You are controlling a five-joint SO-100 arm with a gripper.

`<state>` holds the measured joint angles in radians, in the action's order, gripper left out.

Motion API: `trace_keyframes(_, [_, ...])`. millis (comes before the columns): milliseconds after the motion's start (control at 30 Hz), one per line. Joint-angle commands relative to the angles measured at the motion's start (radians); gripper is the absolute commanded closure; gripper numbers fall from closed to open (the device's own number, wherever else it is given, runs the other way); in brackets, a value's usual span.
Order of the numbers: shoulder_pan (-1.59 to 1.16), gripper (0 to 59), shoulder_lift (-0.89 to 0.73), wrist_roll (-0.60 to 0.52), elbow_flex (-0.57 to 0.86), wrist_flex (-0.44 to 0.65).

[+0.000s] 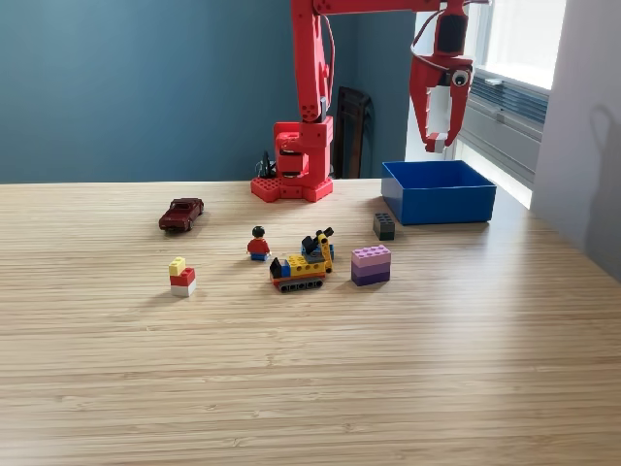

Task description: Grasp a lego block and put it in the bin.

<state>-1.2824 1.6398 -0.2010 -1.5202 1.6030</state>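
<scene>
- Lego pieces lie loose across the bench. Furthest to the exterior view's left is a small stack of yellow, red and white blocks, at about 8 o'clock from the arm's base.
- A dark red toy car sits behind that stack, near 9 o'clock from the base.
- A little figure stands near the middle, with a yellow tracked vehicle just beside it at its 4 o'clock.
- A purple block is next along, and a dark grey block lies behind it, close to the bin.
- The bin, a blue box, stands on the bench at 4 o'clock from the base, nothing visible inside from this angle.
- The claw hangs low near the bin's back edge, pointing down; it is closed at its tip, but whether it is pinching something there I cannot tell.
- Risk, as I judge it: the grey block sits so near the bin wall that a descending claw could knock the wall or shove the block away; a crowded grab near the vehicle could catch the wrong piece.
</scene>
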Motion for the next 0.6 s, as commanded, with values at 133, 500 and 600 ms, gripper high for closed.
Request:
trace_keyframes(133, [0.023, 58.4, -0.196, 0.008, 0.166, -0.008])
trace_keyframes(500, [0.026, 29.2, -0.273, 0.038, 0.282, 0.063])
trace_keyframes(600, [0.035, 30.2, -0.273, 0.046, 0.328, 0.103])
